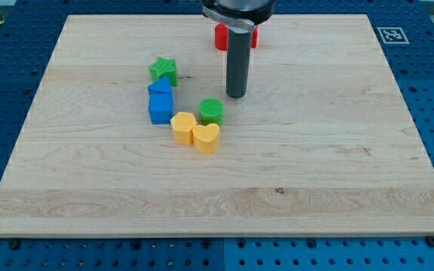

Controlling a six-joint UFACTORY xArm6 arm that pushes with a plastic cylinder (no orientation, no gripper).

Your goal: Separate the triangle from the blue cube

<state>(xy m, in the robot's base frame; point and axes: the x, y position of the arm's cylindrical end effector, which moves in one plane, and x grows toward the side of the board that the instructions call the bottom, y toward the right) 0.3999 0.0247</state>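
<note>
No readable writing; you'll see only a black-and-white marker [391,35] at the desk's [337,173] far right corner. There's no hand, just my tip [236,95], touching nothing, right of the blue cube [160,109]. The blue triangle [159,87] touches that cube's top side. A green cylinder [211,111] sits right of the cube.

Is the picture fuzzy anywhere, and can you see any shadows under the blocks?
Camera view: mostly sharp, wood grain on the board clear; soft, even light, no glare; only faint shadows beside the blue cube and yellow heart; my tip casts a small dark patch; the red block is half hidden behind the rod.
</note>
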